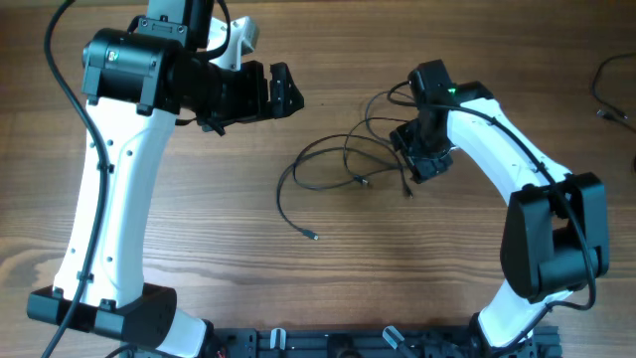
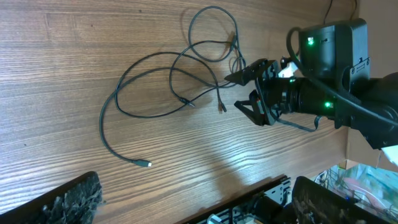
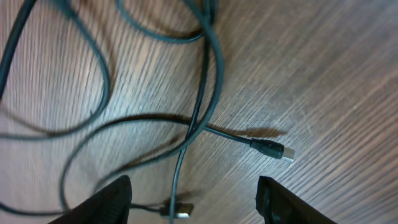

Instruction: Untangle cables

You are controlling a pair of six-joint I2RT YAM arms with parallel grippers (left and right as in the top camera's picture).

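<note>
A wooden surface [image 1: 229,278] with a strong grain carried everything. Furthest left of the cables [image 1: 343,159] stood the left arm [image 1: 114,169]. The left jaws were spread as wide as they go and held nothing. They hung up and to the left of the tangle, well apart from it.

From the tangle's left side one long strand swept downward and ended in a silver-tipped plug [image 1: 313,235], lying alone below and left of the loops. The cables themselves lay flat at the middle of the surface in loose, overlapping loops, thin and dark.

The right arm [image 1: 497,149] extended from the right, and the right jaws pointed down over the tangle's right edge, clearly the nearer pair. They stood apart with nothing clamped. In the wrist view one strand [image 3: 181,162] ran lengthwise through the gap between them. A second plug [image 3: 273,151] lay on the wood just right of that strand, its tip pointing away from it.

A grasp from there would probably mean closing across that strand. The strands crossing beside it could get pinched too. Far right of the tangle, other dark cords [image 1: 614,89] lay at the edge, well apart.
</note>
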